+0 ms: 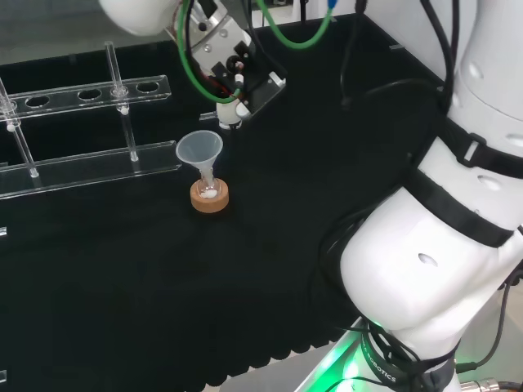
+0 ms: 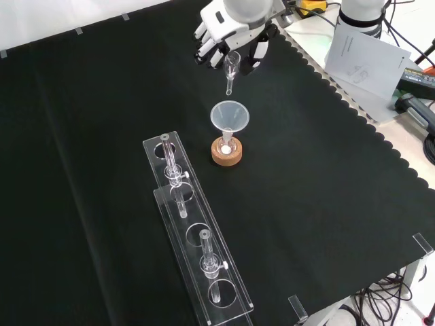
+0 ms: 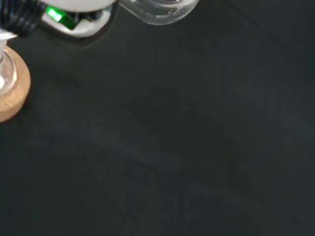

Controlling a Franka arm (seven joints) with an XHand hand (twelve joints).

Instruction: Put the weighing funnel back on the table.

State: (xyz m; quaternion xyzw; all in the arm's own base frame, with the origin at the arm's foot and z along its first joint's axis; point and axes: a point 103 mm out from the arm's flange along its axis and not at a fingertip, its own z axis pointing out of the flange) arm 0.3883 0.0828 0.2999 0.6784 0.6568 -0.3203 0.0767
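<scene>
- Clear, glassy and small, the weighing funnel [image 2: 232, 70] hangs in the air in the front view. Its scoop-like upper part is up in the hand [image 2: 224, 34] and its thin stem points straight down.
- The black and white fingers [image 2: 207, 49] are curled in around the piece's upper part and hold it. It is off the surface [image 2: 102, 136].
- In the front view the stem's tip sits just above the mouth of the funnel [image 2: 230, 114], apart from it.
- In the wrist view a clear rounded rim [image 3: 158, 11] shows close to the camera; it looks like the same held piece, though I cannot tell for sure.
- The funnel is a smooth translucent cone standing mouth up, with its stem down in a small clear flask [image 2: 226, 144].
- The flask rests in a tan cork ring [image 2: 226, 156], round and matt, with a white spot at its middle. In the head view the ring [image 1: 210, 197] lies just below and left of the hand [image 1: 237, 77].
- The surface is a matt black cloth with a scalloped edge along its right side in the front view.
- A long clear acrylic rack [image 2: 197, 238] lies near the cork ring, closer to the camera in the front view. It has two flat tiers, only the upper with round holes, and holds upright clear glass tubes with stopcocks.
- Glossy white rounded links of the arm [image 1: 425, 253] stand at the head view's right, with green cables [image 1: 282, 37] looping above the hand.
- A white sheet of paper [image 2: 363, 58] lies beyond the cloth's edge at the front view's upper right.
</scene>
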